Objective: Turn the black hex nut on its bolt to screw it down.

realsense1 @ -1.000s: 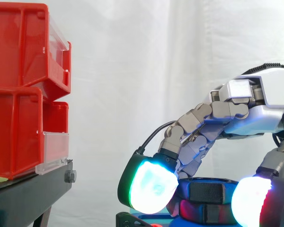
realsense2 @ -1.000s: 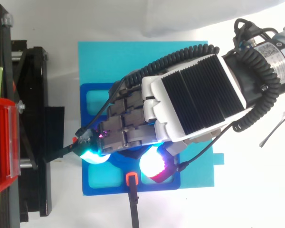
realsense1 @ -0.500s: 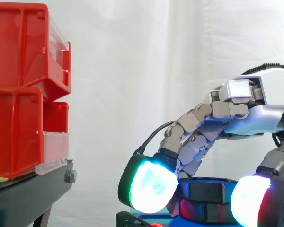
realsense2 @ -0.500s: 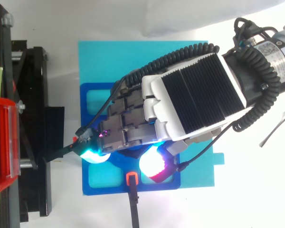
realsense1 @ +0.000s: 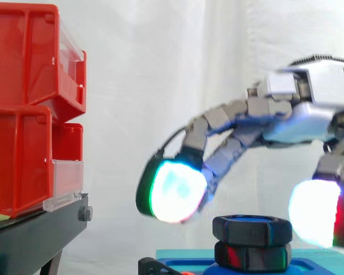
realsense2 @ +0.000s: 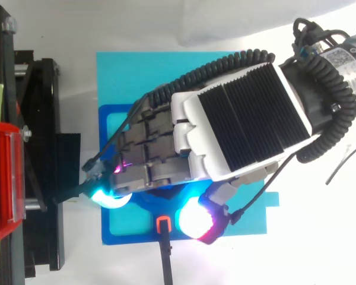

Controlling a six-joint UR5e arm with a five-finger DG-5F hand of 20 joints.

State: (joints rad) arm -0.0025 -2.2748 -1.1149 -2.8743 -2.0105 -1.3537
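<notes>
before the white curtain (realsense1: 160, 69), the black hex nut (realsense1: 252, 229) is seated against a lower black collar (realsense1: 252, 256), the hand (realsense1: 309, 97) held above it, fingers (realsense1: 218, 117) apart and empty, so little turning is judged left.

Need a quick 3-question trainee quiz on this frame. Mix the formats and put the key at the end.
1. True or false: the hand is clamped on the black hex nut.
2. What does the nut stand over? A) a wooden board B) a blue base plate C) a metal tray
3. Fill in: in the side view, the red bins stand toward the view's ___ edge from the nut.

Key:
1. False. The glowing pads hang to either side of the nut, clear of it.
2. B
3. left
</notes>
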